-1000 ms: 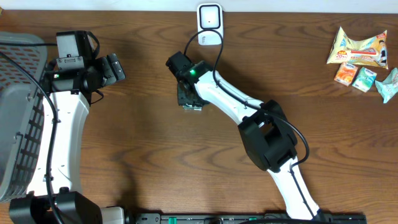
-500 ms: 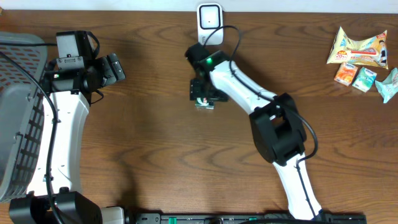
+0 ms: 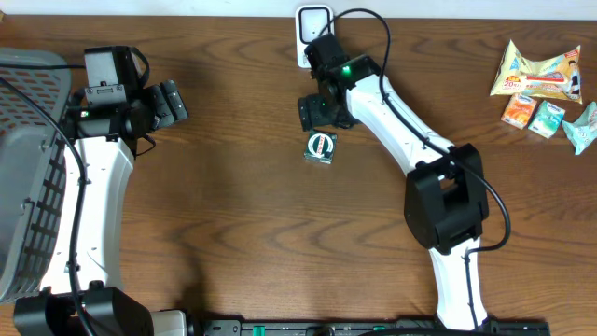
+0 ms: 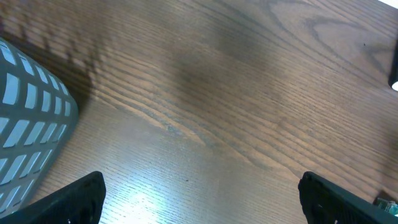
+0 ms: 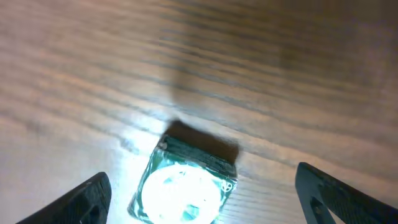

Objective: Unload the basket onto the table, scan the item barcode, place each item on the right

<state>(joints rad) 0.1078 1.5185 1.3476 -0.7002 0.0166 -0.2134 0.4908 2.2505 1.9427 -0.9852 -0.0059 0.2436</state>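
Hovering our spread-open right hand (image 3: 317, 117) over the small green-and-white square packet (image 3: 319, 147), we judge it lies free near the white scanner (image 3: 315, 28) for reading; our left hand (image 3: 171, 101) idles open.

This looks like a mock shop checkout on a dark wood-grain table (image 3: 215, 215). A small white box-shaped barcode scanner (image 3: 313, 21) stands at the far edge. A grey plastic lattice shopping basket (image 3: 23, 149) sits well to its left, and colourful sealed snack packets (image 3: 539, 73) lie well to its right.
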